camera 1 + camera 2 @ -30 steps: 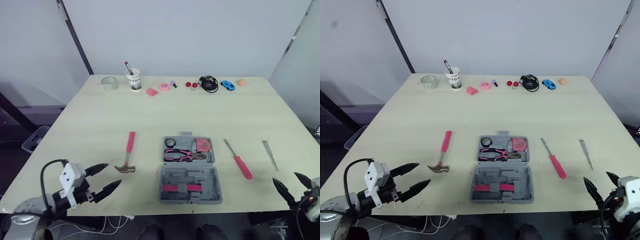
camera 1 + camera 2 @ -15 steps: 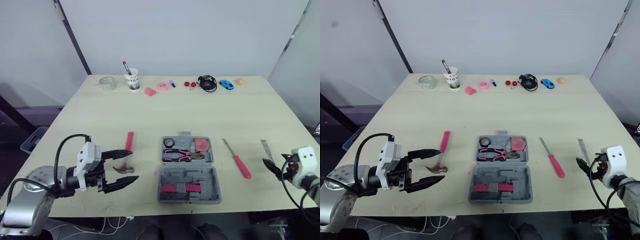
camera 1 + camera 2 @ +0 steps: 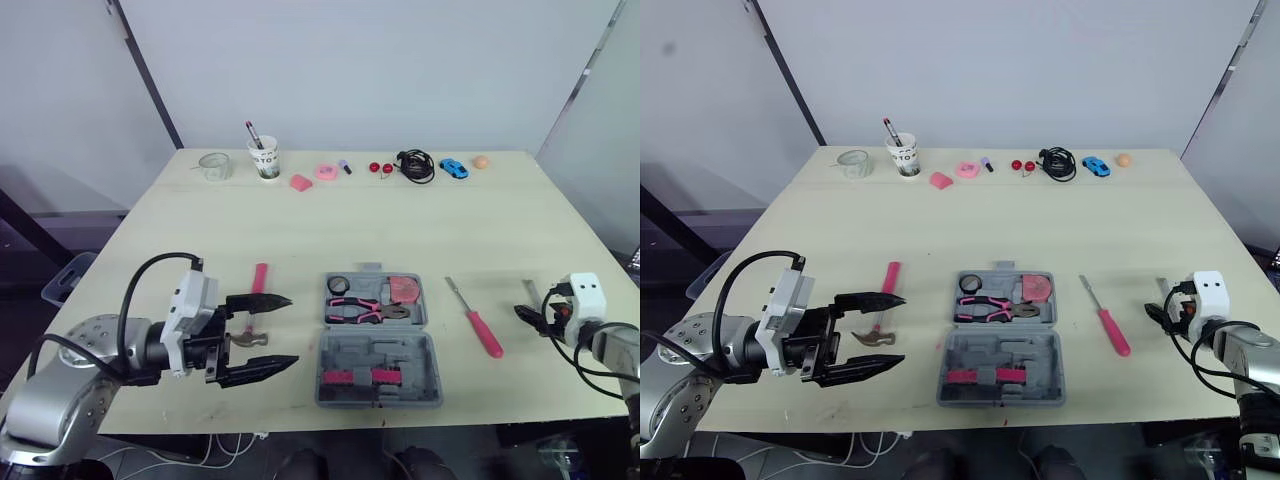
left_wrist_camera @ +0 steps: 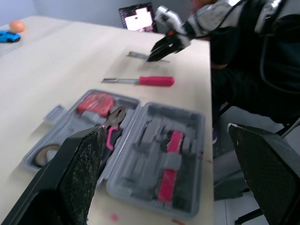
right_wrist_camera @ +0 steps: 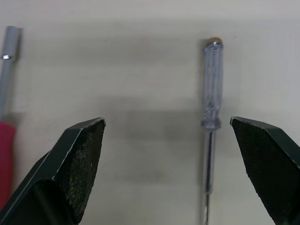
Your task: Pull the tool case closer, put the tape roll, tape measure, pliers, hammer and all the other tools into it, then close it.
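The grey tool case [image 3: 378,345] lies open near the table's front edge, holding a tape roll [image 3: 340,285], a pink tape measure [image 3: 405,290] and pliers [image 3: 366,311]. A pink-handled hammer [image 3: 258,295] lies to its left. My left gripper [image 3: 293,330] is open, its fingers well above the hammer's head and pointing at the case [image 4: 140,150]. A red screwdriver [image 3: 480,324] lies right of the case. Further right, a clear-handled screwdriver [image 5: 209,117] sits between the wide-open fingers of my right gripper [image 3: 527,313].
Along the far edge stand a glass jar [image 3: 215,165], a paper cup with pens [image 3: 266,160], a pink eraser [image 3: 302,183], a pink ring [image 3: 326,172], a black cable [image 3: 416,165], a blue toy car [image 3: 454,168] and an orange ball [image 3: 481,161].
Both arms moved inward from the table's front edge, the left rising and the right sinking. The left gripper came over the hammer's head; the right gripper reached the clear screwdriver. No tool has moved.
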